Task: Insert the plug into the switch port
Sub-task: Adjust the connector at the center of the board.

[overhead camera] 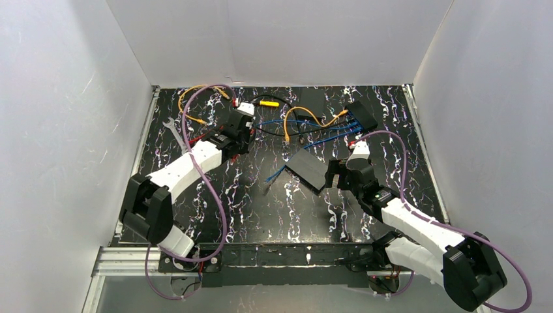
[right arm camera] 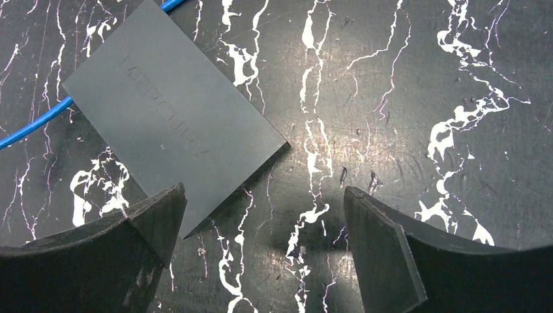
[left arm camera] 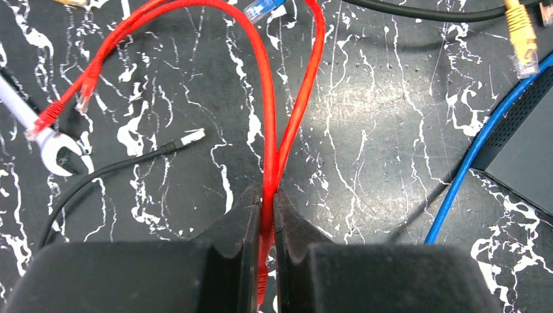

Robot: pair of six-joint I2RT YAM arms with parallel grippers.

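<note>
Red cable (left arm camera: 271, 175) pinched btwn L jaws; switch (right arm camera: 169, 130) by spread R jaws.

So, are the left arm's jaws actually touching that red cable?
Touching. The left wrist view shows the jaws closed tight on the red cable, which is pinched between them with no gap.

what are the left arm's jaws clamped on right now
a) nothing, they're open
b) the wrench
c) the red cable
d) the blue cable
c: in the left wrist view the jaws are pressed together on the doubled-over red cable, while the blue cable and the wrench lie apart on the table.
</note>
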